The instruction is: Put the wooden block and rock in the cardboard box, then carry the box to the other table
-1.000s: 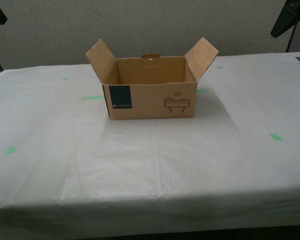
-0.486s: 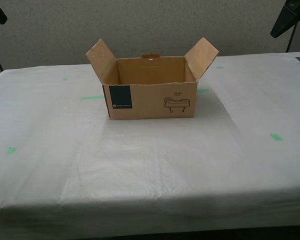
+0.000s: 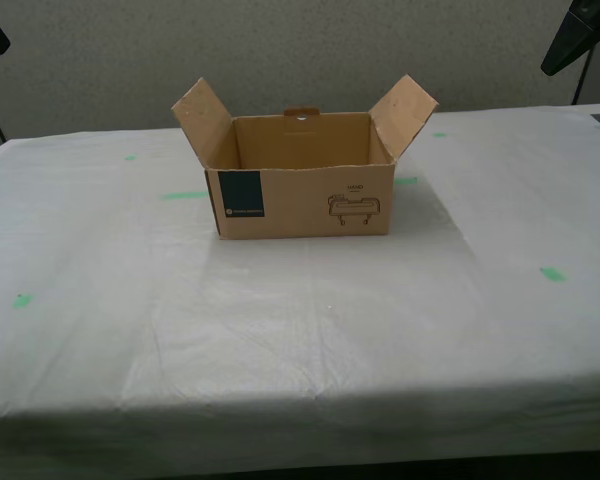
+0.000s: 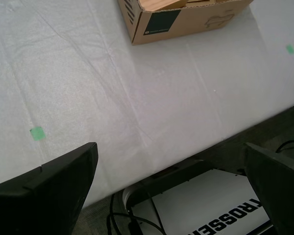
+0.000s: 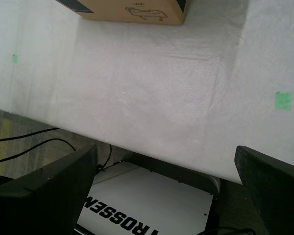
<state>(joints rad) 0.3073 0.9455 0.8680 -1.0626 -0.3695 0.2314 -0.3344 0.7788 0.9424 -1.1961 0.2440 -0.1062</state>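
Green tape pieces on wrinkled white cloth surface, two right beside brown corrugated cardboard box. Box sits mid-surface, flaps up, likely delivered. Light tan wooden block inside box; rock unseen. My second gripper, my first gripper: jaws spread, empty, clear of box.

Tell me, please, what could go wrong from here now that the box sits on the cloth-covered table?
The cardboard box rests on the other table, whose cloth is wrinkled, so nudging the box could bunch the cloth. Its side flaps stand splayed outward, and an arm passing close might clip one and shift the box. Both tools, my first gripper and my second gripper, hang open beyond the table's near edge, so a careless move could strike that edge.
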